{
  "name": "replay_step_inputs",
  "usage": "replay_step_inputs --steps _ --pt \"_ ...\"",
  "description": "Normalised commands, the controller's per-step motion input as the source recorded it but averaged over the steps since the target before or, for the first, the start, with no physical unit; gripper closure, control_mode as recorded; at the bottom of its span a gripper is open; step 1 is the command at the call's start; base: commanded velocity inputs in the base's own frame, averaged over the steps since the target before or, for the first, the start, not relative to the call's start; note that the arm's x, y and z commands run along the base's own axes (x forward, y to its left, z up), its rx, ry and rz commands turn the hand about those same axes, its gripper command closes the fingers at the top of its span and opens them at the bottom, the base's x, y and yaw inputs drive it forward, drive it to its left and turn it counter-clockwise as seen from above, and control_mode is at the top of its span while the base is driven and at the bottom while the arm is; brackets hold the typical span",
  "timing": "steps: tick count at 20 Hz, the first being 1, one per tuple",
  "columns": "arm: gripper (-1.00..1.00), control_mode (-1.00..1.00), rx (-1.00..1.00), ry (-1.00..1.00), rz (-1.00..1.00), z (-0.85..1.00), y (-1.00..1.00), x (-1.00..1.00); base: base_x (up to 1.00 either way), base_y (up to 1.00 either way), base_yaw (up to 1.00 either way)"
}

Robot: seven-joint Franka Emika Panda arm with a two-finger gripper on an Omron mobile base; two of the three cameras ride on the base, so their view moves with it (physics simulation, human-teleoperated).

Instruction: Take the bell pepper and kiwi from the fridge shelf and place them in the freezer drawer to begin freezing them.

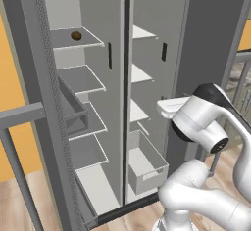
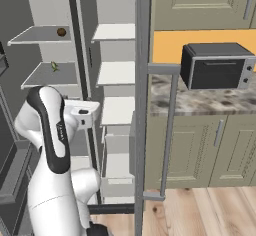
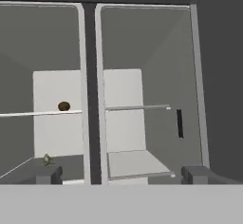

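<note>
The kiwi (image 1: 76, 35) is a small brown oval lying on the top shelf of the fridge's left compartment, also seen in the right base view (image 2: 61, 31) and the hand view (image 3: 63, 106). The bell pepper lies on the second left shelf. The freezer drawer (image 1: 147, 180), a pale box, stands pulled out low in the right compartment. My gripper (image 3: 122, 174) is open, its fingertips (image 3: 47, 174) far apart with nothing between them. It faces the open fridge from a distance, well short of the shelves and below the kiwi's shelf.
The green bell pepper lies on the second left shelf. A dark grey door bin (image 1: 73, 117) hangs on the open left door. The open right door (image 1: 211, 39) stands beside my arm. A microwave (image 2: 215, 65) sits on the counter to the right.
</note>
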Motion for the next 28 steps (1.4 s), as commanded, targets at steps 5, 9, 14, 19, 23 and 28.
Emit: replay_step_inputs --steps 5,9,14,19,23,28 --pt "-1.00 -1.00 -0.02 0.00 0.00 -0.12 0.00 0.00 0.00 0.00 0.00" --pt "-1.00 1.00 -0.01 0.00 0.01 -0.03 0.00 -0.04 -0.09 0.06 0.11" --pt "-1.00 1.00 0.00 0.00 0.00 0.00 0.00 0.00 0.12 0.29 0.32" --pt "-1.00 1.00 0.00 0.00 0.00 0.00 0.00 0.00 0.44 0.12 0.41" --pt "-1.00 1.00 0.00 0.00 0.00 0.00 0.00 0.00 0.77 0.12 0.39" --pt "-1.00 1.00 0.00 0.00 0.00 0.00 0.00 0.00 0.68 0.14 0.34"
